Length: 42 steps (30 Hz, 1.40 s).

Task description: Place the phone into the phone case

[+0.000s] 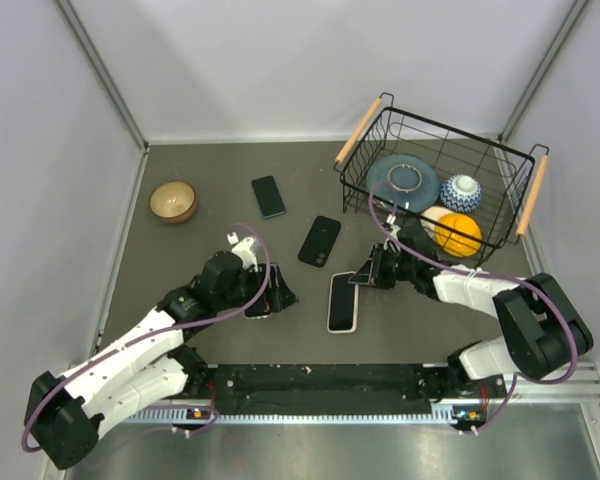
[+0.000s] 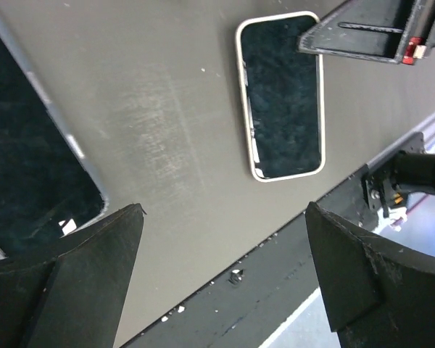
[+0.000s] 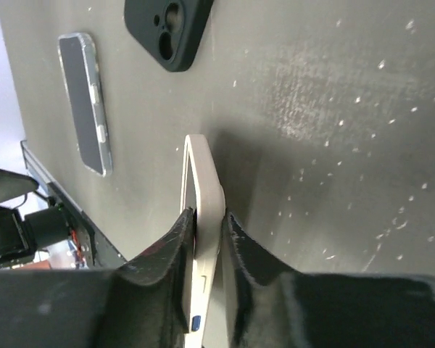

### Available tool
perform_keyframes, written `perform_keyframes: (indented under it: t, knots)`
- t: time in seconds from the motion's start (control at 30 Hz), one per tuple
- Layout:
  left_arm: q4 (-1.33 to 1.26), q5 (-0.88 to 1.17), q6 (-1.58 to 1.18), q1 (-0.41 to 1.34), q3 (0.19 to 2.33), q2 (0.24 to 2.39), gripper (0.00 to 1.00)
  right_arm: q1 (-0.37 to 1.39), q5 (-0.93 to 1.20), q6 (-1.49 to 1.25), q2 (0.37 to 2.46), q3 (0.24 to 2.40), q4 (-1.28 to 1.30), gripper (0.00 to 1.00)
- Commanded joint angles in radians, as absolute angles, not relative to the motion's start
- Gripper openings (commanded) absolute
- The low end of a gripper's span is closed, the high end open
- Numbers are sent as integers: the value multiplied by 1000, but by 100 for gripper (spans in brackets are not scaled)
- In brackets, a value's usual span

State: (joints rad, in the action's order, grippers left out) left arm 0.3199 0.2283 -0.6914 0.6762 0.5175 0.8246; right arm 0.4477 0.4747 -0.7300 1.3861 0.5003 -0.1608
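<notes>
You're in what looks like a robotics lab cell: plain white panels (image 1: 280,60) close off the far, left and right edges of the grey table (image 1: 210,170). A black mounting rail (image 1: 320,378) lines its near edge.

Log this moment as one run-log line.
right gripper: shut on white case end | left gripper: open, holding nothing | dark phone: on table by left gripper | phone seated: cannot tell

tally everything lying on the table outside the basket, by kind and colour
black phone case: 1
white case: 1
clear-edged phone or case: 1
dark phone: 1
wooden bowl: 1
total: 5
</notes>
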Motion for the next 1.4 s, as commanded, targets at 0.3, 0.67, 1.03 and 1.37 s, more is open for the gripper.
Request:
perform_keyframes:
  t: [0.3, 0.67, 1.03, 1.37]
  knots:
    - [456, -115, -647, 672, 650, 827, 99, 422, 256, -549, 1365, 686, 109, 37]
    - [436, -176, -634, 640, 807, 1043, 98, 443, 319, -563, 1322, 638, 17, 4]
    - [393, -166, -591, 520, 969, 1296, 98, 506, 313, -617, 1442, 566, -144, 0]
    - [431, -241, -558, 445, 1219, 1574, 98, 512, 296, -646, 1427, 529, -135, 0]
